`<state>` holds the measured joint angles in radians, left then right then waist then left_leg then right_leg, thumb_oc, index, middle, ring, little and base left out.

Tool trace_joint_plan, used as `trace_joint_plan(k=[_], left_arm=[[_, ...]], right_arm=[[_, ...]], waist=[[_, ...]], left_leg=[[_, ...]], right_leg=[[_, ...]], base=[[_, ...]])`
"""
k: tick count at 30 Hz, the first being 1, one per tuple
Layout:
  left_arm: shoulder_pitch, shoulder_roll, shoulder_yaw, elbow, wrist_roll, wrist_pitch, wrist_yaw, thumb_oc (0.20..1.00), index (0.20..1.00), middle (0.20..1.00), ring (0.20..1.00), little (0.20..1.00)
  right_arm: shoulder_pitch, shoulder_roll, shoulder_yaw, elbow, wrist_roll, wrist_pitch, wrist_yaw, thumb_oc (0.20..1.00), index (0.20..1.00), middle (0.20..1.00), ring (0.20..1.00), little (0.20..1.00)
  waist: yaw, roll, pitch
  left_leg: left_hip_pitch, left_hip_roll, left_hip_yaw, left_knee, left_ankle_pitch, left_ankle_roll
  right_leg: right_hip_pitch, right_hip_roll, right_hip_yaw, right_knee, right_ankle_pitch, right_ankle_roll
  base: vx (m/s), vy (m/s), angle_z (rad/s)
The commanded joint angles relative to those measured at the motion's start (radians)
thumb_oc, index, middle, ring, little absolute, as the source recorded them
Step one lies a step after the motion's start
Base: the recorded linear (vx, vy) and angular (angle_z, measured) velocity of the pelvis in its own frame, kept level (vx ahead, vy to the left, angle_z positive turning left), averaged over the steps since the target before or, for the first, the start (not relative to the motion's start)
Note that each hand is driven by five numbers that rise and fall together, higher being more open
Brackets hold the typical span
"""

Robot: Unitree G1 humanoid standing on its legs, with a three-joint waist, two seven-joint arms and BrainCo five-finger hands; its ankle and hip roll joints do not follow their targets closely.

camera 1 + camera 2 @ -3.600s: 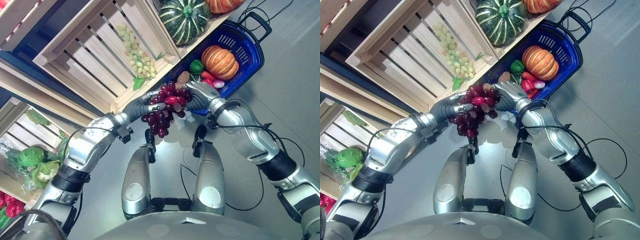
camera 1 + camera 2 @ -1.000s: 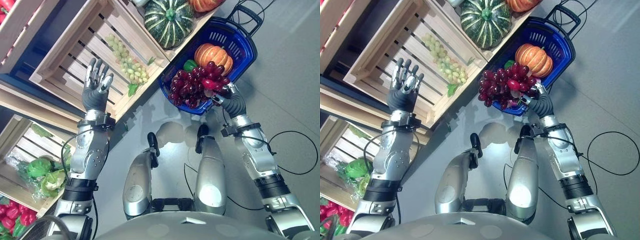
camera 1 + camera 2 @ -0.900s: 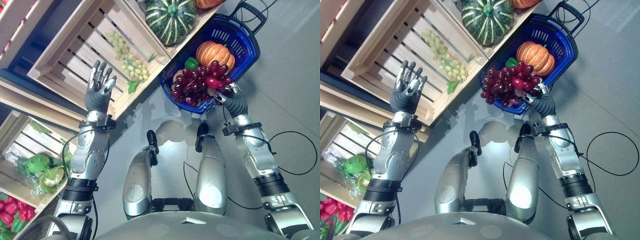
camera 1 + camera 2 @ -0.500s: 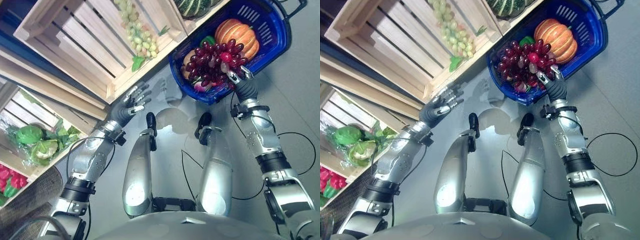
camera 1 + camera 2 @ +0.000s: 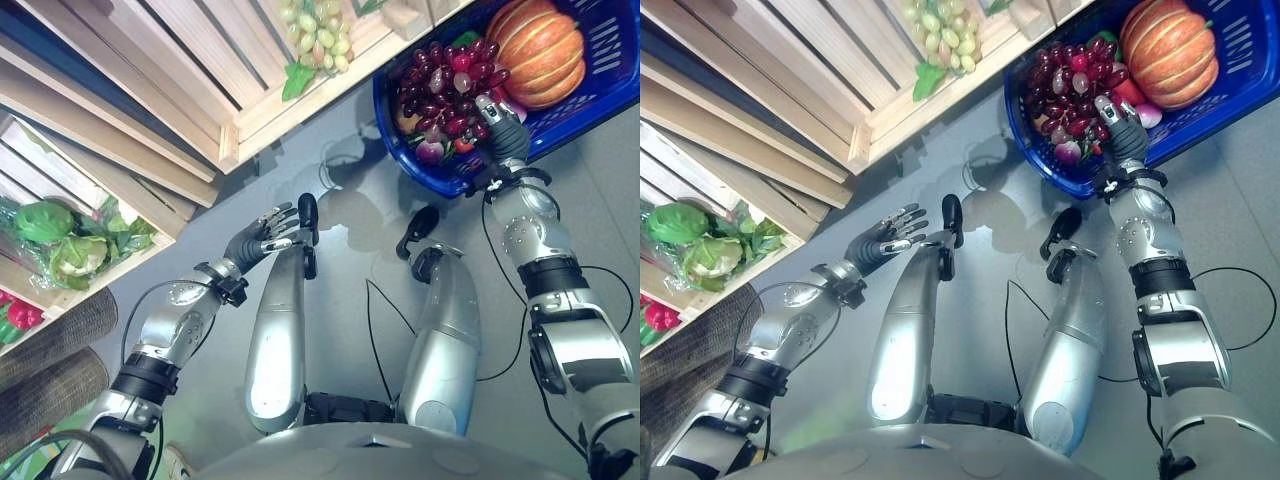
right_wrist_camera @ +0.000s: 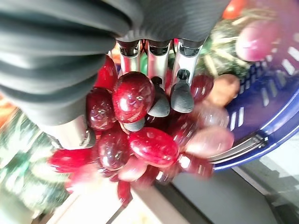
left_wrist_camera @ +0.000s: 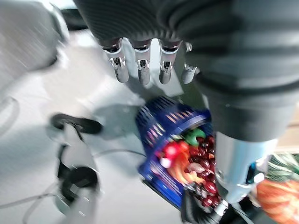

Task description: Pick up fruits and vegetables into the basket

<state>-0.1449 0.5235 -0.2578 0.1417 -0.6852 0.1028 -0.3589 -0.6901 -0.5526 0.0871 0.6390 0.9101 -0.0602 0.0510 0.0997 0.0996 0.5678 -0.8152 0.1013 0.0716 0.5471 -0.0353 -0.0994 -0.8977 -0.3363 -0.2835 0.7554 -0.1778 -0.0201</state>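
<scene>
While the right hand (image 5: 497, 118) holds the red grapes (image 5: 447, 82) with curled fingers just over the blue basket (image 5: 600, 95), the bunch is not let go yet. An orange pumpkin (image 5: 540, 52) and small vegetables already lie inside. Green grapes (image 5: 322, 27) wait in the wooden crate (image 5: 250, 110), and cabbages (image 5: 45, 222) sit on a lower shelf. The left hand (image 5: 262, 236) hangs open, holding nothing. Nothing seems to block the drop
</scene>
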Motion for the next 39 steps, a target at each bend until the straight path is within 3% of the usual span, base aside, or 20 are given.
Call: trace_joint_plan(k=[1, 9, 15, 16, 19, 21, 24, 27, 31, 35, 37, 39], left_arm=[[0.017, -0.014, -0.055, -0.02, 0.007, -0.054, -0.034, 1.0, 1.0, 1.0, 1.0, 1.0], [-0.002, -0.008, -0.076, -0.022, 0.008, -0.091, -0.048, 1.0, 1.0, 1.0, 1.0, 1.0], [-0.011, -0.01, -0.088, -0.025, 0.032, -0.131, -0.05, 1.0, 1.0, 1.0, 1.0, 1.0], [-0.01, -0.013, -0.09, -0.033, 0.042, -0.141, -0.044, 1.0, 1.0, 1.0, 1.0, 1.0], [-0.008, -0.014, -0.091, -0.051, 0.054, -0.172, -0.041, 1.0, 1.0, 1.0, 1.0, 1.0], [-0.008, -0.007, -0.082, -0.079, 0.076, -0.219, -0.028, 1.0, 1.0, 1.0, 1.0, 1.0], [-0.007, 0.006, -0.059, -0.122, 0.114, -0.275, 0.0, 1.0, 1.0, 1.0, 1.0, 1.0], [-0.009, 0.021, -0.031, -0.166, 0.161, -0.345, 0.017, 1.0, 1.0, 1.0, 1.0, 1.0], [-0.003, 0.034, 0.011, -0.222, 0.232, -0.426, 0.043, 1.0, 1.0, 1.0, 1.0, 1.0], [-0.007, 0.067, 0.038, -0.255, 0.47, -0.552, 0.125, 1.0, 1.0, 1.0, 1.0, 1.0], [-0.009, 0.096, 0.046, -0.275, 0.667, -0.626, 0.277, 1.0, 1.0, 1.0, 1.0, 1.0], [-0.013, 0.136, 0.077, -0.298, 0.902, -0.661, 0.447, 1.0, 1.0, 1.0, 1.0, 1.0]], right_arm=[[-0.021, -0.091, -0.03, 0.037, 0.106, -0.001, 0.011, 0.2, 0.2, 0.2, 0.2, 0.2], [-0.076, -0.102, -0.055, 0.184, 0.247, 0.047, -0.018, 0.2, 0.2, 0.2, 0.2, 0.2], [-0.091, -0.099, -0.077, 0.237, 0.316, 0.045, -0.061, 0.2, 0.2, 0.2, 0.2, 0.2], [-0.095, -0.099, -0.081, 0.242, 0.313, 0.028, -0.076, 1.0, 1.0, 1.0, 1.0, 1.0], [-0.095, -0.097, -0.083, 0.232, 0.279, -0.034, -0.056, 1.0, 1.0, 1.0, 1.0, 1.0], [-0.079, -0.097, -0.074, 0.202, 0.161, -0.084, -0.049, 1.0, 1.0, 1.0, 1.0, 1.0], [-0.047, -0.101, -0.049, 0.145, -0.007, -0.096, -0.072, 1.0, 1.0, 1.0, 1.0, 1.0], [0.009, -0.104, -0.012, 0.083, -0.212, -0.069, -0.137, 1.0, 1.0, 1.0, 1.0, 1.0], [0.113, -0.086, 0.027, -0.015, -0.367, -0.012, -0.18, 1.0, 1.0, 1.0, 1.0, 1.0], [0.214, -0.054, 0.04, -0.101, -0.463, 0.019, -0.247, 1.0, 1.0, 1.0, 1.0, 1.0], [0.277, -0.035, 0.043, -0.166, -0.508, 0.021, -0.285, 1.0, 1.0, 1.0, 1.0, 1.0], [0.359, -0.01, 0.048, -0.255, -0.58, 0.019, -0.327, 1.0, 1.0, 1.0, 1.0, 1.0]], waist=[[-0.014, 0.107, -0.048], [-0.013, 0.142, -0.048], [-0.016, 0.152, -0.048], [-0.018, 0.156, -0.048], [-0.02, 0.161, -0.048], [-0.024, 0.161, -0.048], [-0.029, 0.154, -0.048], [-0.038, 0.142, -0.048], [-0.054, 0.121, -0.048], [-0.073, 0.099, -0.048], [-0.087, 0.089, -0.048], [-0.108, 0.079, -0.048]], left_leg=[[-0.028, -0.01, 0.061, 0.03, -0.098, 0.079], [-0.082, -0.02, 0.058, 0.043, -0.102, 0.082], [-0.09, -0.025, 0.058, 0.033, -0.098, 0.08], [-0.088, -0.026, 0.059, 0.029, -0.096, 0.078], [-0.083, -0.028, 0.06, 0.019, -0.092, 0.076], [-0.072, -0.031, 0.061, 0.006, -0.086, 0.072], [-0.054, -0.033, 0.063, -0.011, -0.079, 0.069], [-0.029, -0.035, 0.066, -0.03, -0.071, 0.066], [0.017, -0.033, 0.073, -0.051, -0.067, 0.06], [0.065, -0.024, 0.081, -0.073, -0.064, 0.054], [0.099, -0.022, 0.084, -0.089, -0.062, 0.052], [0.139, -0.018, 0.091, -0.104, -0.061, 0.047]], right_leg=[[-0.041, 0.029, 0.078, 0.02, -0.017, 0.097], [-0.107, 0.035, 0.107, 0.03, -0.017, 0.096], [-0.121, 0.044, 0.117, 0.016, -0.009, 0.095], [-0.121, 0.047, 0.12, 0.012, -0.009, 0.094], [-0.119, 0.051, 0.124, 0.003, -0.006, 0.093], [-0.11, 0.056, 0.125, -0.014, -0.001, 0.094], [-0.09, 0.061, 0.123, -0.037, 0.007, 0.095], [-0.063, 0.069, 0.12, -0.067, 0.018, 0.097], [-0.012, 0.076, 0.112, -0.1, 0.026, 0.098], [0.042, 0.082, 0.11, -0.13, 0.032, 0.103], [0.074, 0.09, 0.115, -0.148, 0.036, 0.107], [0.108, 0.098, 0.122, -0.161, 0.034, 0.113]], base=[[0.01, 0.029, 0.04], [0.0, 0.032, -0.02], [0.0, 0.003, -0.03], [0.0, 0.0, 0.0], [0.0, 0.0, 0.0], [-0.04, 0.004, 0.0], [-0.03, -0.012, -0.01], [-0.04, -0.012, -0.04], [-0.03, -0.012, -0.06], [-0.02, -0.009, -0.08], [0.0, 0.02, -0.08], [0.02, 0.063, -0.12]])
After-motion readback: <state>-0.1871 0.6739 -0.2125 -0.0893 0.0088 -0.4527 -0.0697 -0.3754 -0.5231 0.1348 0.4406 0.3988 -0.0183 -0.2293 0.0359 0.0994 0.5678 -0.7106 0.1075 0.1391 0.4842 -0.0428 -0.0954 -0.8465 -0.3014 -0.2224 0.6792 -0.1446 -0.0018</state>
